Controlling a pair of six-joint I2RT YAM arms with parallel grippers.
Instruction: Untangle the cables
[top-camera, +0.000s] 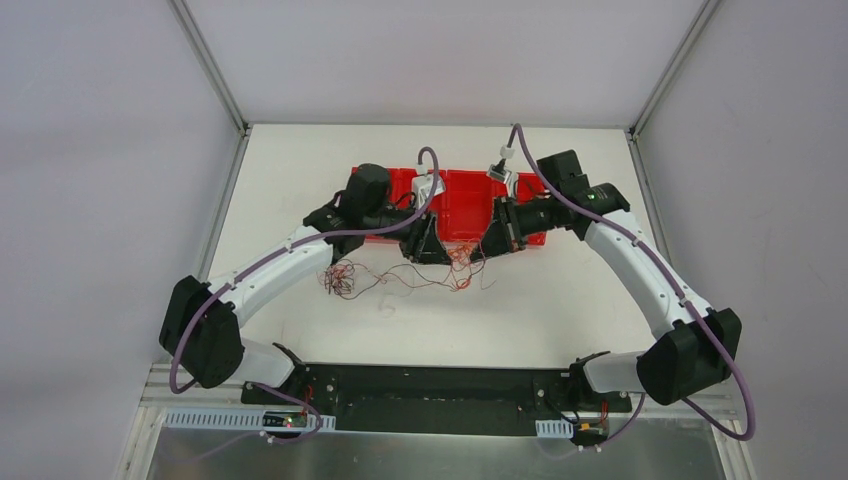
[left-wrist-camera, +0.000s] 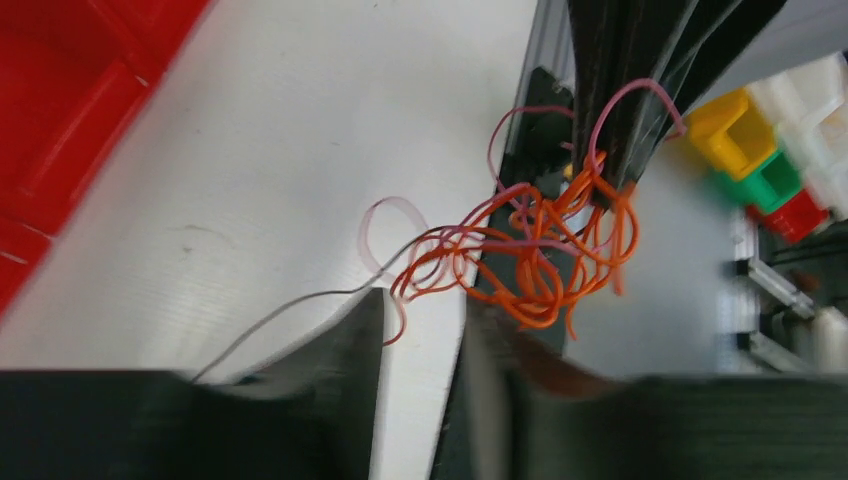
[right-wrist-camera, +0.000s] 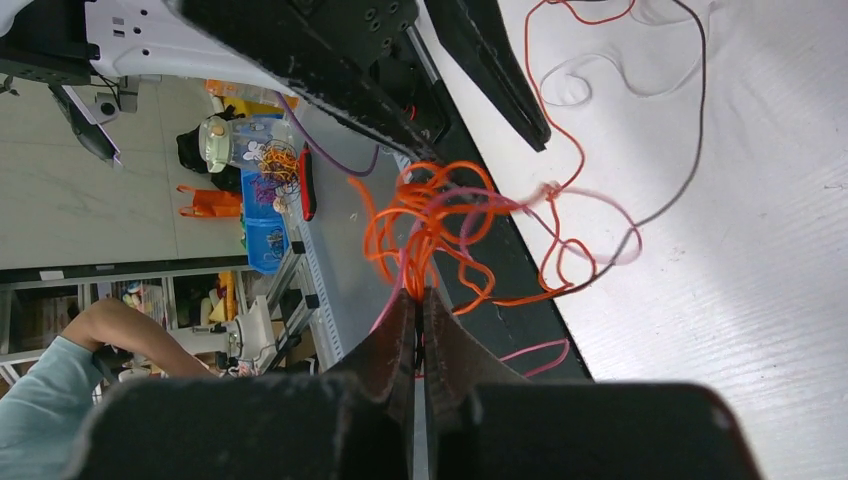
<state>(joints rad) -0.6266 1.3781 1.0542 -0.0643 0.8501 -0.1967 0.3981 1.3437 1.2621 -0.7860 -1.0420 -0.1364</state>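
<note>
The cables are thin orange, pink, black and white wires. A small tangle (top-camera: 340, 281) lies on the white table, with strands trailing right to a bunch (top-camera: 462, 262) between the two grippers. My right gripper (right-wrist-camera: 418, 295) is shut on the orange and pink bunch (right-wrist-camera: 430, 215) and holds it off the table. In the left wrist view that bunch (left-wrist-camera: 540, 250) hangs just beyond my left gripper (left-wrist-camera: 428, 305), whose jaws stand apart with only bare table between them; one pink strand dips beside the left fingertip (left-wrist-camera: 375, 305). A grey wire (left-wrist-camera: 290, 308) runs off to the left.
A red bin (top-camera: 460, 200) stands right behind both grippers (top-camera: 432, 250) (top-camera: 478, 250). The table's dark front edge (right-wrist-camera: 520, 270) lies well clear of the held bunch. Off the table are coloured blocks (left-wrist-camera: 760, 160) and a person (right-wrist-camera: 60, 400).
</note>
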